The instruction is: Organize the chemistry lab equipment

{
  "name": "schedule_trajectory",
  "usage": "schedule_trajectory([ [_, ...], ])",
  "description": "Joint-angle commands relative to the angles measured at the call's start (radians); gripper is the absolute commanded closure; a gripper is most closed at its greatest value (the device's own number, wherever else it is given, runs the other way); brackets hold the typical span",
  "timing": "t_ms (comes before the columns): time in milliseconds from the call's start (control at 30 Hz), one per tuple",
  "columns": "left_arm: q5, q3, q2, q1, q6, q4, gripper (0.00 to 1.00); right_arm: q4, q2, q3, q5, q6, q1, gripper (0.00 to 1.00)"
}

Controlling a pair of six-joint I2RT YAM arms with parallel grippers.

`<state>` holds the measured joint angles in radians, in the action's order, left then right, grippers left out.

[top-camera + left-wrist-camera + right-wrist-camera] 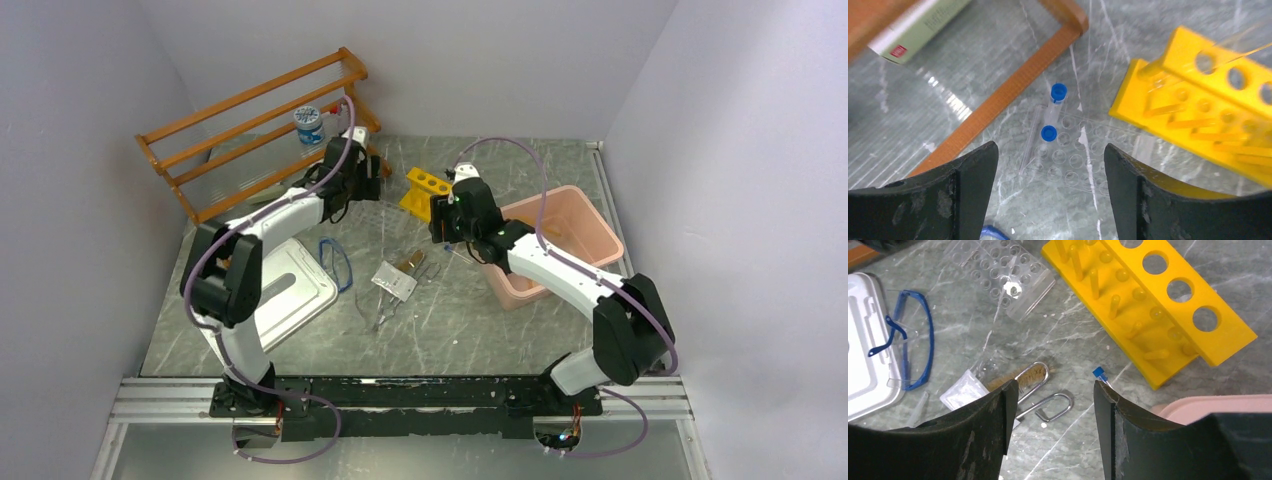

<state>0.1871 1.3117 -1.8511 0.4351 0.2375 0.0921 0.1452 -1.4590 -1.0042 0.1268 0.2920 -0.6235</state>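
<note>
Left gripper (pixel 1050 155), jaws spread, hangs over the blue-capped clear tube (pixel 1053 112).

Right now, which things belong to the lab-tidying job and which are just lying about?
Job: blue-capped tubes, clear well plate, yellow tube rack, safety glasses, white packet, tube brush.
Just there: wooden shelf rack, pink bin, white tray.
</note>
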Motion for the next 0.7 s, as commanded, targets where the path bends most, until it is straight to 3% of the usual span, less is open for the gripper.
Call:
schedule_trajectory([
  [0,-0.021,0.025,0.119,-0.015,0.034,0.013,0.19,0.035,-0.045,-0.053,0.049,-0.08,0.005,0.41],
  [233,-0.028,-0.027,0.257,-0.019,0.092,0.065,0.24,0.152,-0.179,-0.137,0.112,-0.193,-0.016,0.54],
  [433,-0.095,-0.097,0.354,-0.019,0.143,0.061,0.25,0.244,-0.297,-0.197,0.219,-0.223,-0.02,0.49],
  [667,-0.129,-0.122,0.377,-0.019,0.159,0.072,0.26,0.282,-0.39,-0.232,0.231,-0.312,-0.03,0.53],
])
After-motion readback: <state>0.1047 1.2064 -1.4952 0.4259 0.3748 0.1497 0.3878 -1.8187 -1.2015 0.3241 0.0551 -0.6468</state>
